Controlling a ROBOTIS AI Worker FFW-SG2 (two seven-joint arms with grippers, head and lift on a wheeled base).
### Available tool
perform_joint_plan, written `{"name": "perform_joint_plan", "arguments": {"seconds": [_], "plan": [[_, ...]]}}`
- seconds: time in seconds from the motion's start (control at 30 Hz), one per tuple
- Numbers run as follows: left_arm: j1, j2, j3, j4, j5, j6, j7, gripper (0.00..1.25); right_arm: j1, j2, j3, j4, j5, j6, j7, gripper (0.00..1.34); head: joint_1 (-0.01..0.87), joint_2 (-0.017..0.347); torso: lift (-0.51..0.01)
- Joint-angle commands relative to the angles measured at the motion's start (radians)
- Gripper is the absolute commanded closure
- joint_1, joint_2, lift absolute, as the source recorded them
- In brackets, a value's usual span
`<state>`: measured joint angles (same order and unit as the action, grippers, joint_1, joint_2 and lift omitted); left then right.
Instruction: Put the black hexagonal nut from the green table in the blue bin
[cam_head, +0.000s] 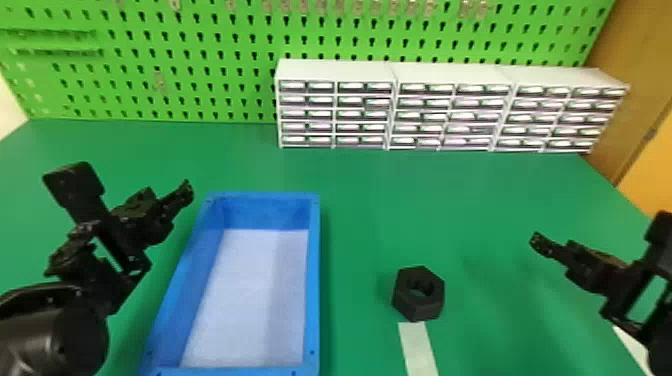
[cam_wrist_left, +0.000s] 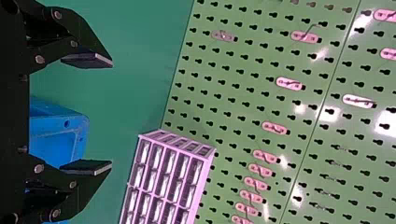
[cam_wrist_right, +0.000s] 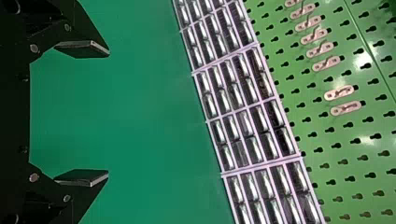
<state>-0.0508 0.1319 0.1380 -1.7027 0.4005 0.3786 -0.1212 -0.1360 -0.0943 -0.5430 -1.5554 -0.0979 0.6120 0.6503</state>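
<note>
Nearest the camera, low on the left in the head view, see the left arm (cam_head: 55, 325). Comes in black and bulky, and ends in the left gripper (cam_head: 137, 205). Hangs over the table (cam_head: 360, 175), beside the far part of the bin (cam_head: 312, 280). Shows, in the left wrist view, two flat fingers (cam_wrist_left: 88, 60) spread wide, with part of the bin in the gap beyond them.

Over at the right edge, find the right gripper (cam_head: 590, 262). Points inward above the table, well apart from the nut (cam_head: 417, 307). Has its two fingers (cam_wrist_right: 84, 49) spread wide too, in the right wrist view, with green tabletop behind the gap.

Look between the bin and the right gripper for the nut. Sits black and six-sided on the table, flat, with its hole facing up. Lies nearer the bin than the right gripper, right at the far end of a pale strip (cam_head: 419, 345).

See the bin to the left of the nut, long, blue-walled and upright. Runs away from the camera and has a whitish floor.

Farther back, note the white drawers (cam_head: 335, 70) in a row along the table. Stand before a green pegboard (cam_head: 200, 45), with a brown panel (cam_head: 640, 50) off to the right.
</note>
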Motion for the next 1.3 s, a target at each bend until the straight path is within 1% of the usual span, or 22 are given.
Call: {"name": "perform_joint_plan", "arguments": {"seconds": [0.0,0.63,0.83,1.07,1.27], "plan": [[-0.001,0.0,0.0,0.0,0.0,0.0,0.0,0.48,-0.004,0.001,0.001,0.0,0.003,0.0,0.0,0.36,0.691,0.009,-0.097],[-0.003,0.0,0.0,0.0,0.0,0.0,0.0,0.48,-0.01,-0.002,0.005,0.0,0.006,0.002,0.0,0.36,0.691,0.009,-0.097],[-0.001,0.0,0.005,0.0,-0.005,-0.001,0.0,0.48,-0.019,-0.012,0.006,0.0,0.003,0.035,0.0,0.36,0.691,0.009,-0.097],[-0.001,0.0,0.006,0.0,-0.005,-0.001,0.0,0.48,-0.04,-0.03,0.011,-0.012,0.006,0.091,0.0,0.36,0.691,0.009,-0.097],[-0.001,0.0,0.006,0.0,-0.005,-0.001,0.0,0.48,-0.066,-0.054,0.035,-0.034,0.021,0.166,0.0,0.36,0.691,0.009,-0.097]]}}
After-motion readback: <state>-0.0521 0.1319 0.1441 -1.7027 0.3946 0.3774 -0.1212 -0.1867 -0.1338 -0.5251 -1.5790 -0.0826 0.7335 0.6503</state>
